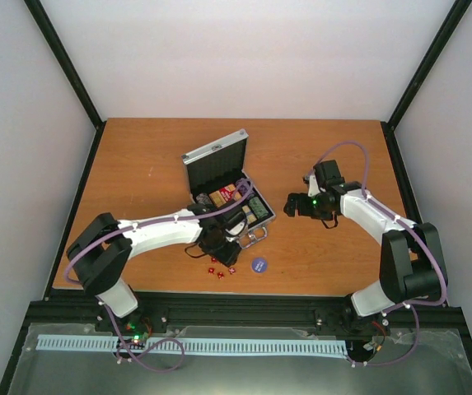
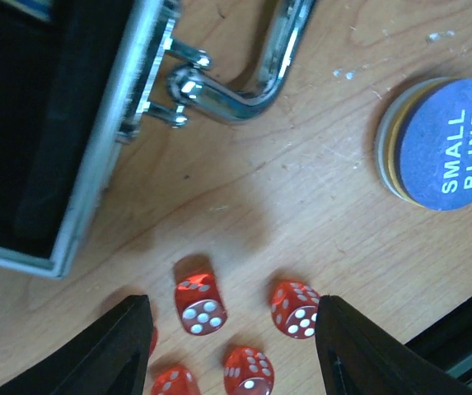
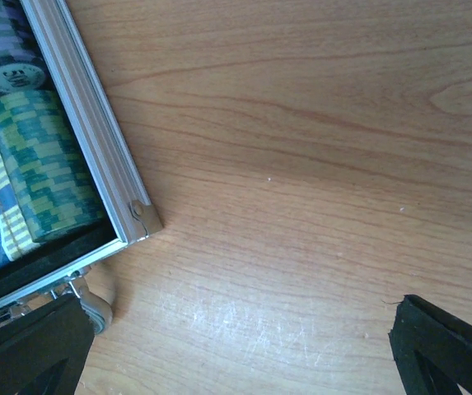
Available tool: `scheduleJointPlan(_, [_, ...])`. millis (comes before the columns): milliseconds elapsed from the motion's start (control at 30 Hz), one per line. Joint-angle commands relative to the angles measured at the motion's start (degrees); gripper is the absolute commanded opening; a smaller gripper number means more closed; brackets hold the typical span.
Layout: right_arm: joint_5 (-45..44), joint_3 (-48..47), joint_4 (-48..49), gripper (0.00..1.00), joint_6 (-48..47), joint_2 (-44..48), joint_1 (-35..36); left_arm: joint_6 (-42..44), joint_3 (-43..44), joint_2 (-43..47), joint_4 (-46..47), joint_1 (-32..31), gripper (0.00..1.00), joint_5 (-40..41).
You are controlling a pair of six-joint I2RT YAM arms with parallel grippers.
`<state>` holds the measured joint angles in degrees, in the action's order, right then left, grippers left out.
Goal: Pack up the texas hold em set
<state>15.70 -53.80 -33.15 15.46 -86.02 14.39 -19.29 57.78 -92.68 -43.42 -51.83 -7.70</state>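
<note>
The silver case (image 1: 256, 216) lies open mid-table with its lid (image 1: 215, 160) raised, and chip stacks stand inside it. Several tiny red dice (image 2: 201, 303) lie on the wood in front of the case, also seen in the top view (image 1: 221, 271). My left gripper (image 2: 231, 350) is open just above them, with dice between its fingers. The blue "SMALL BLIND" disc (image 2: 454, 152) tops a small pile of discs to the right (image 1: 259, 264). My right gripper (image 3: 236, 354) is open and empty over bare wood beside the case's right corner (image 3: 141, 218). A green chip stack (image 3: 42, 164) shows inside.
The case's chrome handle (image 2: 252, 90) lies on the table between the case's front wall (image 2: 104, 156) and the dice. The table's front edge and a black rail (image 2: 466, 337) run close in front of the dice. Dark posts frame the table's back corners.
</note>
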Motion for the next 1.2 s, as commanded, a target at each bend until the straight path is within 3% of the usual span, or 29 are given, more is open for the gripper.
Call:
scheduleJointPlan(0, [0.3, 1.7, 0.4, 1.00, 0.2, 0.5, -0.4, -0.7, 2.7, -1.9, -0.3, -2.2, 0.58, 0.7])
scheduleJointPlan(233, [0.5, 2.7, 0.8, 1.00, 0.4, 0.7, -0.3, -2.5, 3.6, -3.5, -2.0, -2.2, 0.52, 4.4])
scheduleJointPlan(600, [0.5, 2.8, 1.0, 1.00, 0.4, 0.5, -0.4, -4.4, 3.0, -4.0, -2.2, -2.2, 0.41, 3.2])
scheduleJointPlan(1167, [0.8, 3.4, 1.6, 1.00, 0.7, 0.6, -0.4, -5.8, 0.3, -4.0, -3.0, -2.2, 0.36, 2.3])
